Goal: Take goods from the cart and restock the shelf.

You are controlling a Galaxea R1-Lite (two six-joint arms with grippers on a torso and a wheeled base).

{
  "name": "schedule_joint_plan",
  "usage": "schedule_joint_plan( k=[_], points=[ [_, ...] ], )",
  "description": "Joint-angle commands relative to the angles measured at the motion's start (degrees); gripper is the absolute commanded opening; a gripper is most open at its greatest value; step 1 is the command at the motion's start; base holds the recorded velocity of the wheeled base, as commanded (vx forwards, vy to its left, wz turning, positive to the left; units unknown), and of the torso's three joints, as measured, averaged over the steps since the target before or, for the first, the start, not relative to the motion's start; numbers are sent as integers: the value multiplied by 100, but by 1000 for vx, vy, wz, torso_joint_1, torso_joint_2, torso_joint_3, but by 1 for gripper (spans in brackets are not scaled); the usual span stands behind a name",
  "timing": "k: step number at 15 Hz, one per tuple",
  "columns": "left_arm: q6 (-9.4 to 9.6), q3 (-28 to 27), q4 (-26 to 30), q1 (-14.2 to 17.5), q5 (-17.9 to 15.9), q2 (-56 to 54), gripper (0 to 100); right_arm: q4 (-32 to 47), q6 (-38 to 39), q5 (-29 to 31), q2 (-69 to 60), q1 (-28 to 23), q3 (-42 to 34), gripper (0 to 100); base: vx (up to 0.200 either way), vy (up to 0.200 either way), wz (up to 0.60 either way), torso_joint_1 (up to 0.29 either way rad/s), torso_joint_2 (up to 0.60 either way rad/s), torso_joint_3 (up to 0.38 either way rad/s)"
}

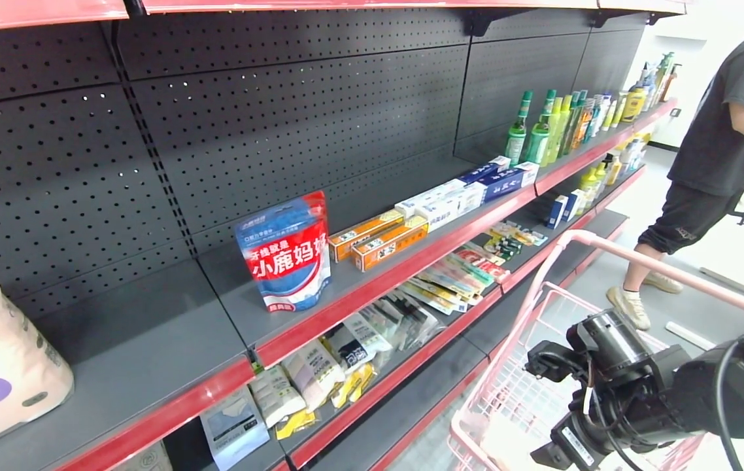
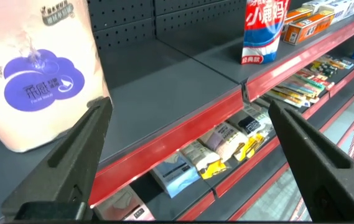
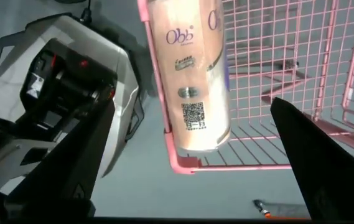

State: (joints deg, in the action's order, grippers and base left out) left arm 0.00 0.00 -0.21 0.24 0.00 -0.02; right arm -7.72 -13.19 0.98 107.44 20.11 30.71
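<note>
My left gripper (image 2: 189, 106) hangs in front of the shelf (image 1: 150, 340), its jaws spread wide with nothing between them. Through the gap I see the shelf's bare grey board. A white tissue pack (image 2: 33, 74) stands at one end, and a red-and-blue pouch (image 2: 262, 31) stands upright near the red front edge farther along. Beyond the pouch lie orange toothpaste boxes (image 1: 382, 241), next to them white and blue boxes (image 1: 470, 190), and green bottles (image 1: 539, 131) toward the far end. The tier below is crowded with small packets (image 1: 346, 353) and toothbrush cards (image 1: 457, 275).

My right gripper (image 3: 189, 112) is over the pink wire cart (image 1: 542, 307), its jaws also spread and empty. Under it a pale roll pack (image 3: 192, 74) lies inside the cart, tucked into a corner against the wire wall, so the cart's rim runs just beside it. The right arm (image 1: 614, 386) sits above the cart's near side.
</note>
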Motion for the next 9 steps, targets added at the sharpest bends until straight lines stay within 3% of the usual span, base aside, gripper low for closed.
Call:
schedule_joint_plan(
  k=[1,9],
  points=[
    [0,0,3,2,0,2,100,-11,1,-1,76,80,-3,100,0,0,0,-115,232,129],
    [0,0,-6,2,0,2,100,-2,9,-1,85,353,41,100,0,0,0,-140,316,178]
  ],
)
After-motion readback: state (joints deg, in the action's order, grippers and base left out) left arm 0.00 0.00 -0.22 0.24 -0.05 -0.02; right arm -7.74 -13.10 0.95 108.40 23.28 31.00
